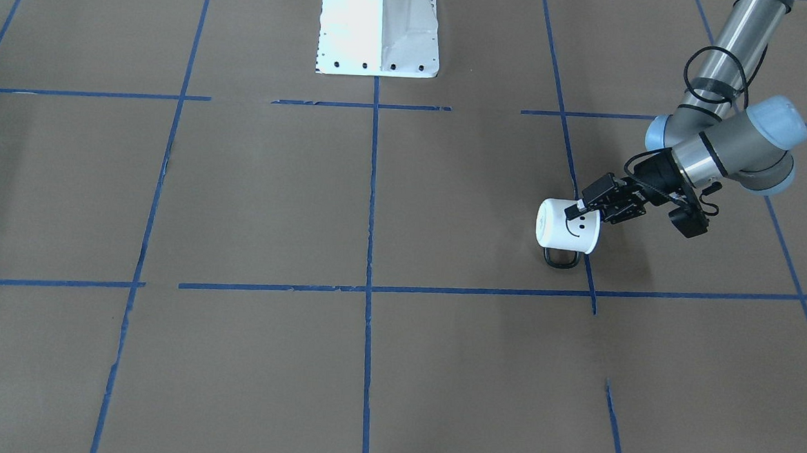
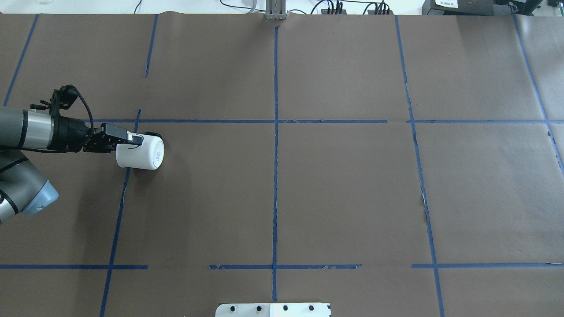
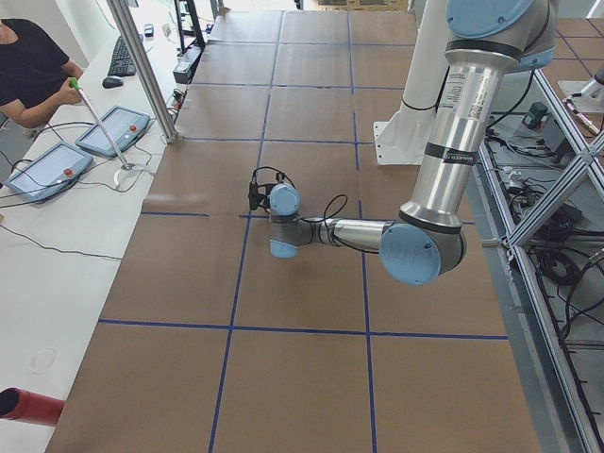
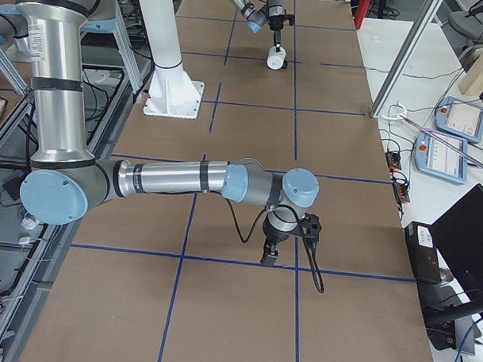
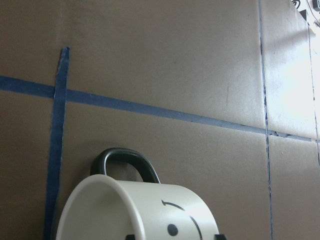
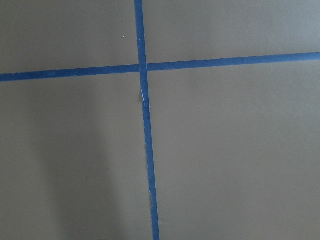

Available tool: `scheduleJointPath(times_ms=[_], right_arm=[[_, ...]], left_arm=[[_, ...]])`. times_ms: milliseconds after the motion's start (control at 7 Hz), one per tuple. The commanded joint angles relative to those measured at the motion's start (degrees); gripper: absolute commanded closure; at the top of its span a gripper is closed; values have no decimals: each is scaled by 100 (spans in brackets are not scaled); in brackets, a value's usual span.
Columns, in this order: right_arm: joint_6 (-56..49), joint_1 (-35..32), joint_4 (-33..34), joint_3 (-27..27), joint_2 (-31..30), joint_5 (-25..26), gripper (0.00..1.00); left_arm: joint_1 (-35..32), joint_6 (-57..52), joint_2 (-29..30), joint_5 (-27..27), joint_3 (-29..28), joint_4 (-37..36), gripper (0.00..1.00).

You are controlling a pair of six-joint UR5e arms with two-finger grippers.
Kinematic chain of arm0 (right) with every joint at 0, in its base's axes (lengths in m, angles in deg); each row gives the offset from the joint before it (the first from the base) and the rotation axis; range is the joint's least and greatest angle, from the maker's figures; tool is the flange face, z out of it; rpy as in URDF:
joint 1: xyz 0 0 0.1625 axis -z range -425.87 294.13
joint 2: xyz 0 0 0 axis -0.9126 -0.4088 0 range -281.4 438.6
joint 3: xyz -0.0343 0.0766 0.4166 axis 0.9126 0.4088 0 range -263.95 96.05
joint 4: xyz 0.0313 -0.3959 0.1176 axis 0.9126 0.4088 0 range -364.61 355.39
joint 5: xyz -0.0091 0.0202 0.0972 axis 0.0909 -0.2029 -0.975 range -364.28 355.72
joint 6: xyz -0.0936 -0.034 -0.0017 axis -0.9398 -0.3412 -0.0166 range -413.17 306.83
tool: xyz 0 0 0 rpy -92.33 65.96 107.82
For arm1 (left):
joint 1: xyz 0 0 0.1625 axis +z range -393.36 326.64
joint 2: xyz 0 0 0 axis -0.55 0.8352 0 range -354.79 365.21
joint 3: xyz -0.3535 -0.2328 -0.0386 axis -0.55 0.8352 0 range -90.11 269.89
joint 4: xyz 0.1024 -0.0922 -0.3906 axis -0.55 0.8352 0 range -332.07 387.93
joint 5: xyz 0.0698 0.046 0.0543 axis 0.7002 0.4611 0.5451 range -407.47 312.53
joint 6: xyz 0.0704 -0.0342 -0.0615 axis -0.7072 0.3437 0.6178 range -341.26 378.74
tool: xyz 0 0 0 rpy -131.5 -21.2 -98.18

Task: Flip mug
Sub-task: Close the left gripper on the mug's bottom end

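The white mug with a black smiley face lies on its side on the brown table, its base turned away from the arm. Its black loop handle points toward the operators' side, low by the table. My left gripper is closing on the mug at its rim, with one finger along the smiley side. The overhead view shows the mug and the left gripper at the left. The left wrist view shows the mug close below, with its handle behind it. My right gripper shows only in the right side view, low over the table; I cannot tell if it is open.
The robot's white base stands at the table's middle edge. Blue tape lines cross the brown paper cover. An operator sits beyond the table's far side, next to control tablets.
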State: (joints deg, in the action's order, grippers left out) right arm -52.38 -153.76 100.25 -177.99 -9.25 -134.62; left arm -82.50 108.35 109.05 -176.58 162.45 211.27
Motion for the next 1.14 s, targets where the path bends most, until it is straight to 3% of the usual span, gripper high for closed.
scheduleJointPath(times_ms=[0, 286, 1000], right_arm=[[0, 0, 0, 0, 5, 0, 0], [0, 0, 0, 0, 5, 0, 0], [0, 0, 0, 0, 5, 0, 0]], left_arm=[[0, 57, 48, 0, 13, 0, 50], [0, 74, 57, 0, 21, 0, 52], [44, 321, 198, 0, 92, -18, 68]])
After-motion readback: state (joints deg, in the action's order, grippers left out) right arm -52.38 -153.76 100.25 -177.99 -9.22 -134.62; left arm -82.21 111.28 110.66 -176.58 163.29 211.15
